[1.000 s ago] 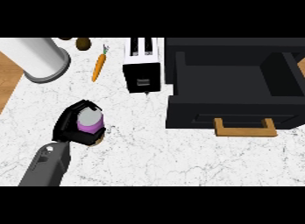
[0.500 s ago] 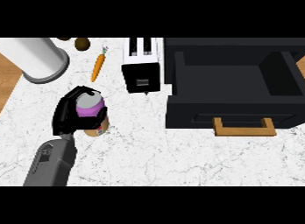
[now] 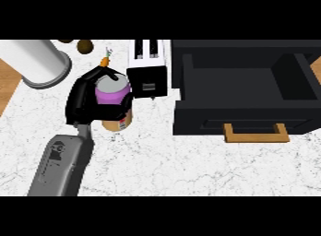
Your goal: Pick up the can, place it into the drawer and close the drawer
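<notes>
The tan cylindrical can with a purple band and grey lid, standing upright, is grasped by the black left hand over the white marble counter, left of the open black box-shaped drawer with a wooden handle.

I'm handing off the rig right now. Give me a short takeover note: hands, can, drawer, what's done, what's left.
Left hand: curled round the can, left of the toaster.
Right hand: not in view.
Drawer: pulled open, nothing visible inside, wooden handle facing the robot.
Done: can grasped; whether it is off the counter cannot be told.
Left: carry the can right, past the toaster, set it in the drawer, release, push the drawer shut.
</notes>
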### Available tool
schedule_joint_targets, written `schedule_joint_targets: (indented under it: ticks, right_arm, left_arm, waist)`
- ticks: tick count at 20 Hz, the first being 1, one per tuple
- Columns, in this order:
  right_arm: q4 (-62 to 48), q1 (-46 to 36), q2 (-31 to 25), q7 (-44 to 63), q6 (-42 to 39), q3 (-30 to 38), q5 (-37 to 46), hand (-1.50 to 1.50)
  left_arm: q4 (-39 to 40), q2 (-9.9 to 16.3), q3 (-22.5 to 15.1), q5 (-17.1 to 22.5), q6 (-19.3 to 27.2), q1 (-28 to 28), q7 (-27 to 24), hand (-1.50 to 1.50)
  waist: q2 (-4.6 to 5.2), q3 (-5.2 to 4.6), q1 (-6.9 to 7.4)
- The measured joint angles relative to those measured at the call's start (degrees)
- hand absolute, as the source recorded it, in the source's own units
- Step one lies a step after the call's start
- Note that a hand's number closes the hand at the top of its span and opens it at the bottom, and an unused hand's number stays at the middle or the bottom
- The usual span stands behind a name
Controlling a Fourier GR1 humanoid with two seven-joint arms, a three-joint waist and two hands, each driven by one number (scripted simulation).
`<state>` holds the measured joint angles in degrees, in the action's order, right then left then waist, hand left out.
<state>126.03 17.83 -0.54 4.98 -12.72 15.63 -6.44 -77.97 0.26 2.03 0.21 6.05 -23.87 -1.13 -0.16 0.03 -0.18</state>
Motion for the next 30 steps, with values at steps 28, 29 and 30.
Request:
schedule_joint_targets:
  ticks: [28, 29, 30]
  right_arm:
    - [-0.56, -1.63, -1.29, 0.84, 0.40, 0.62, -1.31, -1.50]
    - [0.15, -1.50, -1.37, 1.52, 0.37, 0.66, -1.56, -1.50]
    - [-0.31, -1.87, -1.46, 1.45, 0.48, 0.88, -1.42, -1.50]
  left_arm:
    - [23.02, -0.25, -13.88, 5.50, 22.38, -45.19, 16.87, 1.50]
    - [24.58, -0.26, -14.24, 6.32, 22.89, -46.44, 16.70, 1.50]
    - [25.45, -0.26, -15.31, 7.24, 23.75, -47.38, 16.64, 1.50]
  waist:
    - [0.35, 0.02, -1.49]
    - [0.37, 0.02, -1.60]
    - [0.37, 0.01, -1.64]
